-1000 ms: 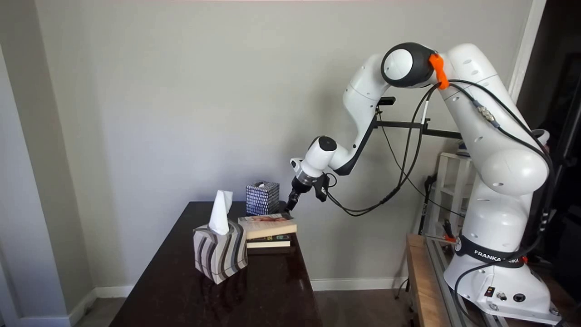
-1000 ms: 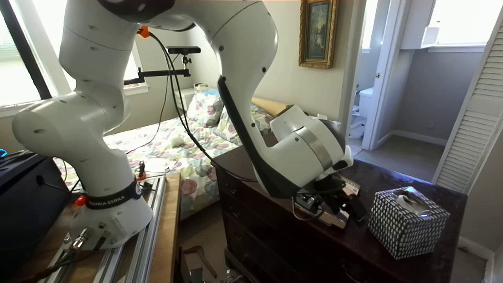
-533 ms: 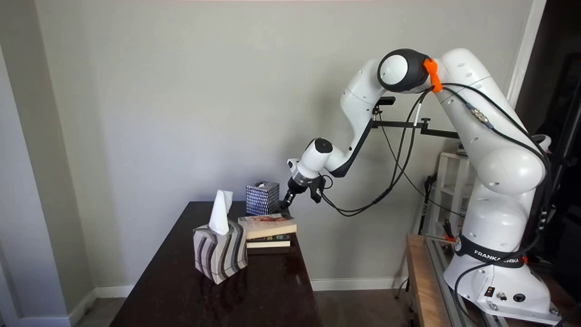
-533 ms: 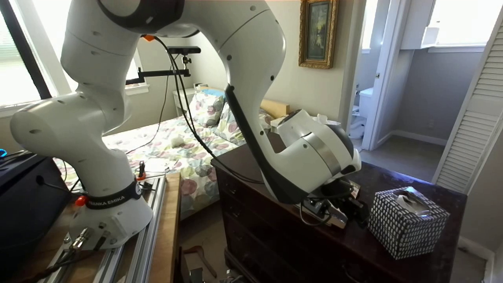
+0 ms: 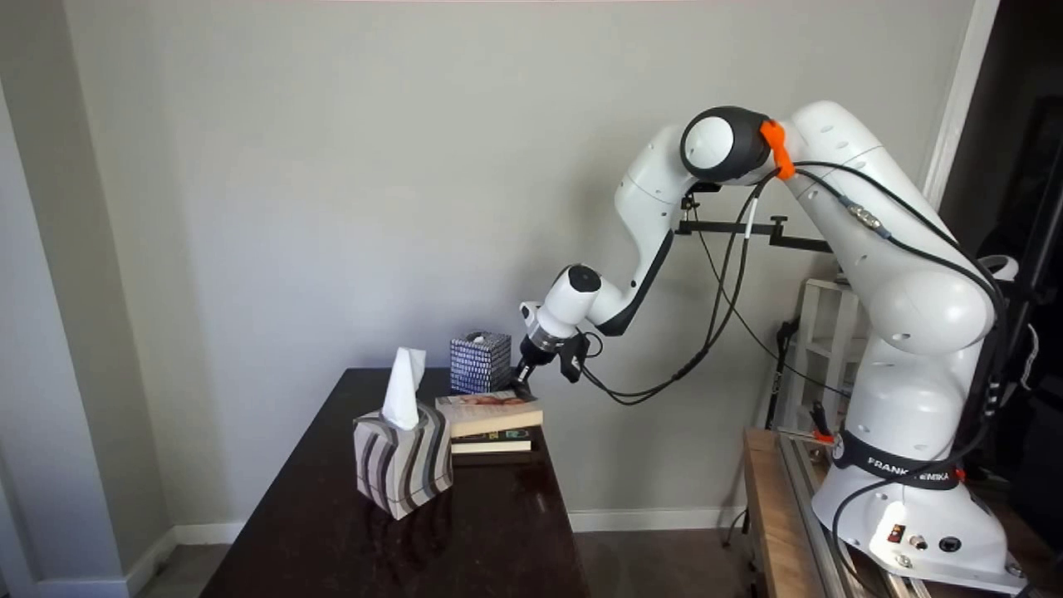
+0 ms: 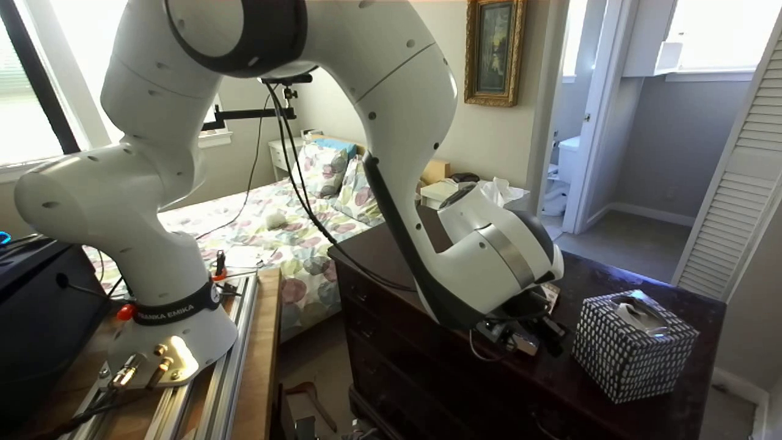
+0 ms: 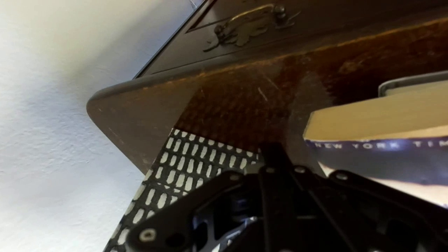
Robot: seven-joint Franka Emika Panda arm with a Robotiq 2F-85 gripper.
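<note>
My gripper is shut in the wrist view, its dark fingers pressed together with nothing visible between them. It points down into the gap between a black-and-white patterned tissue box and a thick paperback book. The fingertips overlap the box's near corner in that view; whether they touch it I cannot tell. In an exterior view the gripper is low behind the upper book, beside the patterned tissue box. The gripper also appears just beside the patterned tissue box, partly hidden by the wrist.
Under the upper book lies another book. A striped tissue box with a tissue sticking up stands in front of the stack on the dark dresser. The dresser's rounded corner and a wall lie beyond the patterned box.
The gripper has gone from open to shut. The arm has lowered and shifted away from its base, bringing the fingers down behind the books. Boxes and books look unmoved.
</note>
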